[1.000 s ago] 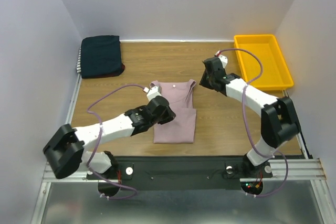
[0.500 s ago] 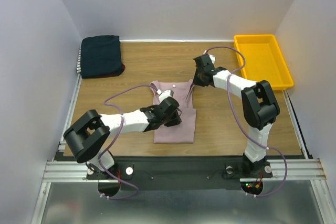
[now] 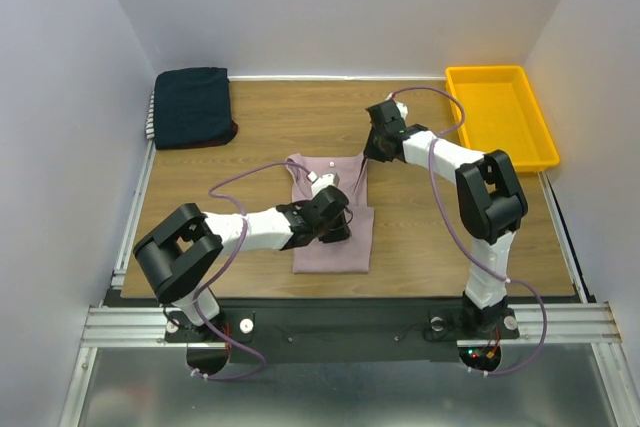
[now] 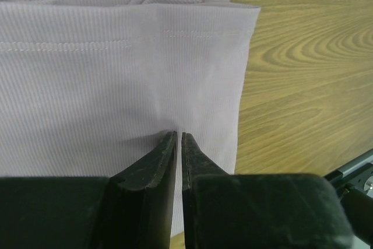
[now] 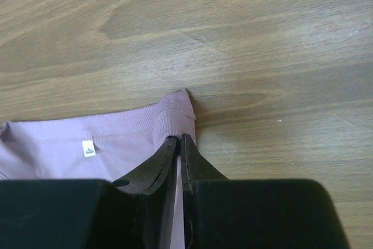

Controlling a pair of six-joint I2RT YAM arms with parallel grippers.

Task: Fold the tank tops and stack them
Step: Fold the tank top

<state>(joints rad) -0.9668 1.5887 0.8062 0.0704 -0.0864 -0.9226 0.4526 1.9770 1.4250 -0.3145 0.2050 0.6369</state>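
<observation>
Right jaws newly around pink top (image 3: 338, 250)

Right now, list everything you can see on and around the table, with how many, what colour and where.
pink tank top: one, pale dusty pink, lying at the middle of the table towards the near edge.
folded stack: one pile, dark navy on top with striped and red edges showing, far left corner; number of tops in it unclear.
yellow tray: one, yellow, far right corner.
table: one, brown wood grain, under everything.
left gripper: one, black fingers, part open at the pink tank top near its middle.
right gripper: one, black fingers, shut on the pink tank top's far right shoulder corner.
</observation>
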